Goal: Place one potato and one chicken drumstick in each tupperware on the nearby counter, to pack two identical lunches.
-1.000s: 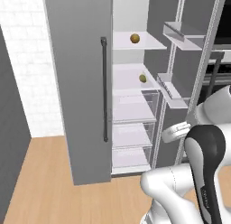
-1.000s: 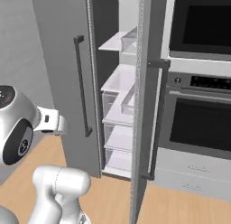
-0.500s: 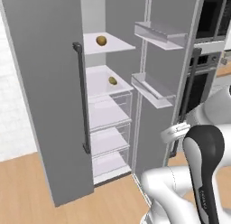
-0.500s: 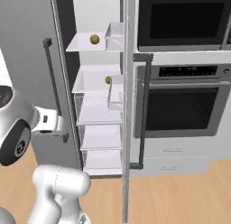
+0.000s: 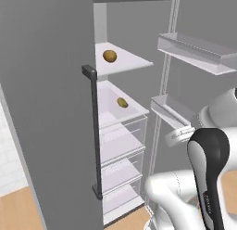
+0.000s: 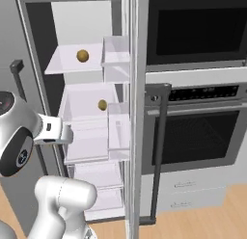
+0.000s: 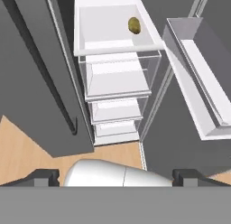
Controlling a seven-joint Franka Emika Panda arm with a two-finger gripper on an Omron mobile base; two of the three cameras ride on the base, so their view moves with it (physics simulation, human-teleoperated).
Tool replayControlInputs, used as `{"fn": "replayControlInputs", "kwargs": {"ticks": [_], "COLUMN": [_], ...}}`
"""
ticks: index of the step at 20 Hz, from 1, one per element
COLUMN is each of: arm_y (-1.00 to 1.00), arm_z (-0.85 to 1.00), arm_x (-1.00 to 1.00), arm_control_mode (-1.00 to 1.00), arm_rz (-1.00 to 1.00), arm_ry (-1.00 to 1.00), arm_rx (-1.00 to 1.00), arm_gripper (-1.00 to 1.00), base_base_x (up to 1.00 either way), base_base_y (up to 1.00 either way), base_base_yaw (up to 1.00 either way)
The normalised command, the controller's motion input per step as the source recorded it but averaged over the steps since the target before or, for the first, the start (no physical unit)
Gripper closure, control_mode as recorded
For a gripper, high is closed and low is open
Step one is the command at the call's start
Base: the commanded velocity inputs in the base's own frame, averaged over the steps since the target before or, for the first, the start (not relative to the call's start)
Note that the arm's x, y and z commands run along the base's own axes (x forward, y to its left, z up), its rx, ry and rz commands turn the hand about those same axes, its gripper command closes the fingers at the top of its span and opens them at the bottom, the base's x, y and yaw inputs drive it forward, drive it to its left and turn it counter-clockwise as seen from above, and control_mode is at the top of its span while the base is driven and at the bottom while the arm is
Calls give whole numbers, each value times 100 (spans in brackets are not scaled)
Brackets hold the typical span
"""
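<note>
Two potatoes lie in the open fridge. One potato (image 5: 109, 55) (image 6: 82, 55) sits on the upper white shelf. The other potato (image 5: 122, 102) (image 6: 102, 104) (image 7: 134, 25) rests on the shelf below it, near the back right. My gripper (image 7: 116, 177) is open with nothing between its fingertips (image 7: 43, 176), and it hangs in front of the fridge, well short of the lower potato and pointing down past the drawers. The chicken drumstick, the tupperware and the counter are out of view.
The fridge's left door (image 5: 46, 108) carries a long dark handle (image 5: 95, 131). The right door's bins (image 5: 194, 48) (image 7: 203, 92) jut out close to my hand. Clear drawers (image 7: 117, 78) stack under the shelves. A wall oven (image 6: 193, 127) stands to the right, above wooden floor (image 7: 27, 151).
The whole picture has shifted: the base has driven nearer and turned, so the fridge looks larger and more head-on. The potatoes have stayed on their shelves and my gripper has stayed open.
</note>
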Motion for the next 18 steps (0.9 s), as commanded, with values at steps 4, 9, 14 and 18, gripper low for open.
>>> {"fn": "replayControlInputs", "kwargs": {"ticks": [4, 9, 14, 18], "arm_y": [0, 1, 0, 0], "arm_z": [0, 3, 56, 67], "arm_x": [0, 55, 6, 10], "arm_control_mode": [100, -100, -100, -100], "arm_rz": [0, -1, 0, 0], "arm_ry": [0, -5, -35, -35], "arm_rx": [0, 0, 0, 0], "arm_gripper": [-100, -100, -100, -100], "base_base_x": [84, 0, 0, 0], "base_base_y": [7, 0, 0, 0], "base_base_yaw": [-13, 0, 0, 0]}}
